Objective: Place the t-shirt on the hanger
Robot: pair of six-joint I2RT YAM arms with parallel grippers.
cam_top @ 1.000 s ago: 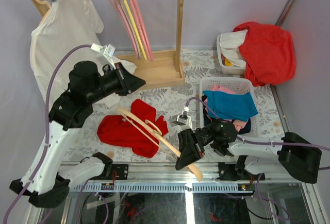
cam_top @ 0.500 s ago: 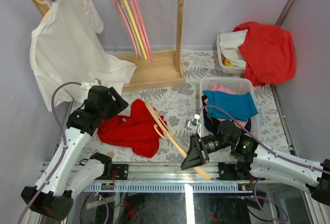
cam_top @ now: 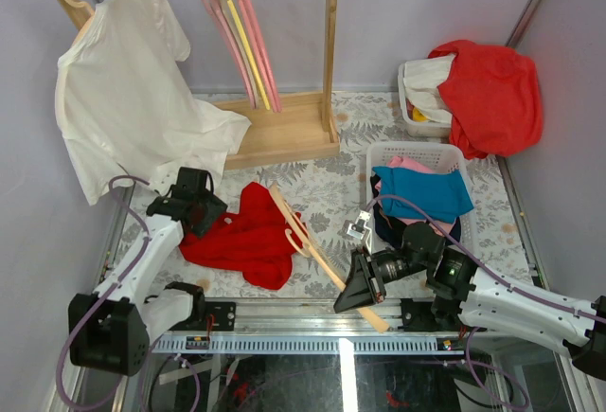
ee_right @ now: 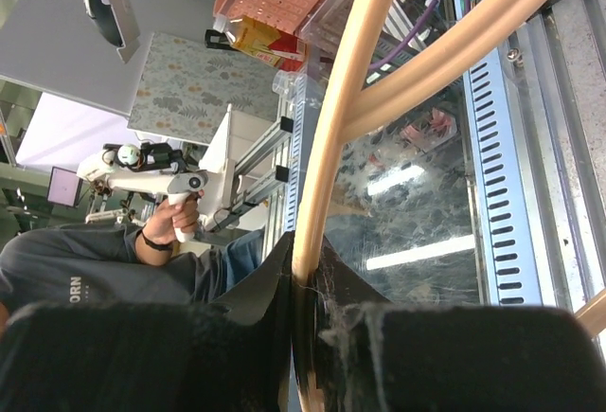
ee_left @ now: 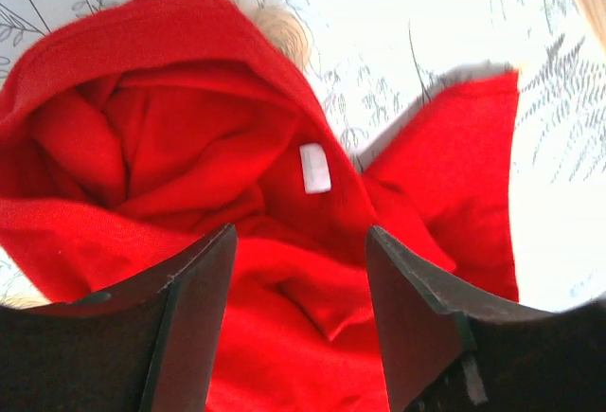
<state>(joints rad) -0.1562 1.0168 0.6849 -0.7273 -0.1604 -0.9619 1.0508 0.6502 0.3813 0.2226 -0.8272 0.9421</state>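
The red t-shirt point(cam_top: 244, 239) lies crumpled on the table mat. In the left wrist view its collar point(ee_left: 189, 137) gapes open with the white label point(ee_left: 314, 167) inside. My left gripper point(cam_top: 201, 213) is open, low over the shirt's left edge, with red cloth point(ee_left: 303, 336) between its jaws. My right gripper point(cam_top: 358, 284) is shut on the pale wooden hanger point(cam_top: 312, 249), holding one arm near its end. The hanger slants up-left over the shirt's right edge. In the right wrist view the hanger's arm point(ee_right: 341, 99) runs up from the shut jaws.
A wooden rack point(cam_top: 284, 128) at the back holds a white t-shirt point(cam_top: 123, 90) and pink and yellow hangers point(cam_top: 241, 38). A white basket point(cam_top: 383, 158) with blue and pink clothes stands right. A bin point(cam_top: 409, 109) with a red-orange garment point(cam_top: 488, 95) stands far right.
My left gripper has come down from above the mat to the shirt's left edge. My right gripper has turned the hanger a little, and it still points up-left over the shirt.
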